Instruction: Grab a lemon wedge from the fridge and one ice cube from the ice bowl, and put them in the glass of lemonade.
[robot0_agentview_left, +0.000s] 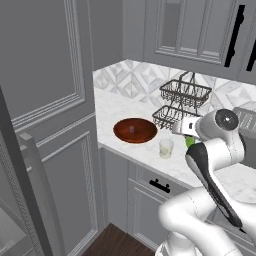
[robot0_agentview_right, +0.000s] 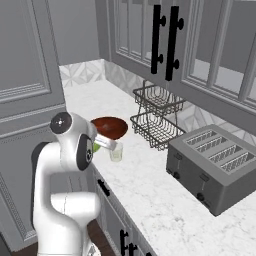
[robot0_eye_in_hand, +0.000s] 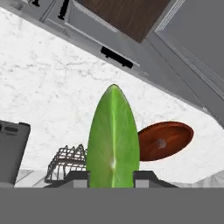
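My gripper (robot0_eye_in_hand: 113, 177) is shut on the lemon wedge (robot0_eye_in_hand: 113, 135), a yellow-green piece that stands up between the two finger tips. From the base, the wedge (robot0_agentview_left: 190, 142) shows as a green spot under the hand, just right of the glass of lemonade (robot0_agentview_left: 166, 148) and slightly above the counter. The right base view has the wedge (robot0_agentview_right: 96, 146) close to the left of the glass (robot0_agentview_right: 116, 151). The reddish-brown ice bowl (robot0_agentview_left: 135, 130) lies left of the glass, with a small lump at its middle (robot0_eye_in_hand: 162, 143). The fridge door (robot0_agentview_left: 15, 200) edges the lower left.
A black two-tier wire basket (robot0_agentview_left: 182, 102) stands behind the glass against the tiled wall. A grey toaster (robot0_agentview_right: 215, 162) sits further right on the marble counter (robot0_agentview_right: 150, 195). Grey cupboards with black handles (robot0_agentview_right: 165, 40) hang above, and drawers run below the counter edge.
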